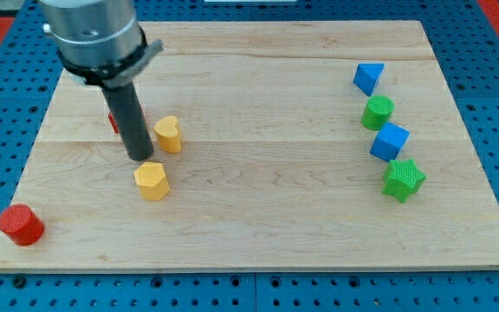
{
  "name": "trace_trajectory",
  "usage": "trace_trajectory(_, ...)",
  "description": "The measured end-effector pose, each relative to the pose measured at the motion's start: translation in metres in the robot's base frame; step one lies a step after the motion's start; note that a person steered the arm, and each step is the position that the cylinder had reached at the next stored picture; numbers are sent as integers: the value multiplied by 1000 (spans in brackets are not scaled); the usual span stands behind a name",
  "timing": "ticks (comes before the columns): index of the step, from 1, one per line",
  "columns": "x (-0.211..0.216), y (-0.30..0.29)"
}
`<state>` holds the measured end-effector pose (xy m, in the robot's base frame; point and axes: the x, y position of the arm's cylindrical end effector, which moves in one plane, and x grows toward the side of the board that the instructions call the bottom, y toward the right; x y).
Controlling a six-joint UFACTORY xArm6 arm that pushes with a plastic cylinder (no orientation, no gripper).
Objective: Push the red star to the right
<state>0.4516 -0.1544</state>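
The red star [113, 122] is mostly hidden behind my dark rod at the view's upper left; only a red sliver shows on the rod's left side. My tip [139, 158] rests on the board just below and right of the star. A yellow heart [169, 133] stands just right of the rod. A yellow hexagon [152, 180] sits just below the tip.
A red cylinder [21, 225] stands at the board's bottom left corner. At the view's right stand a blue triangular block [368, 77], a green cylinder [377, 113], a blue cube [390, 141] and a green star [403, 179]. The wooden board [258, 217] lies on a blue pegboard.
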Motion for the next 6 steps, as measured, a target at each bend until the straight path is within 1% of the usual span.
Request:
trace_trajectory(1,-31,-28)
trace_trajectory(2,-63,-17)
trace_trajectory(3,-59,-42)
trace_trajectory(4,-66,-102)
trace_trajectory(5,-90,-72)
trace_trajectory(6,-106,-9)
